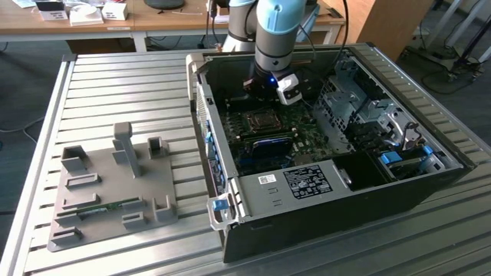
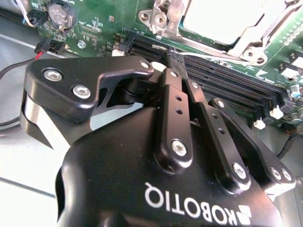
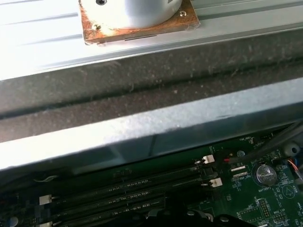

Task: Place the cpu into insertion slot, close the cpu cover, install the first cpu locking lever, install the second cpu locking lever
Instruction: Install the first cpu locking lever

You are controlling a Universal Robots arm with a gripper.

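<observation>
A robotics lab: an opened computer case (image 1: 330, 161) on a slatted aluminium bench (image 1: 115, 86), cluttered wooden desks (image 1: 77, 26) behind.

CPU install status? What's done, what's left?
Looks done: the silvery square cpu sits in place with the silvery metal frame cover down around it. In hand: the black claw, shut, has its tips at a thin silvery rod beside the long black memory slots, probably a locking lever. Left: neither lever shows as latched.
</observation>
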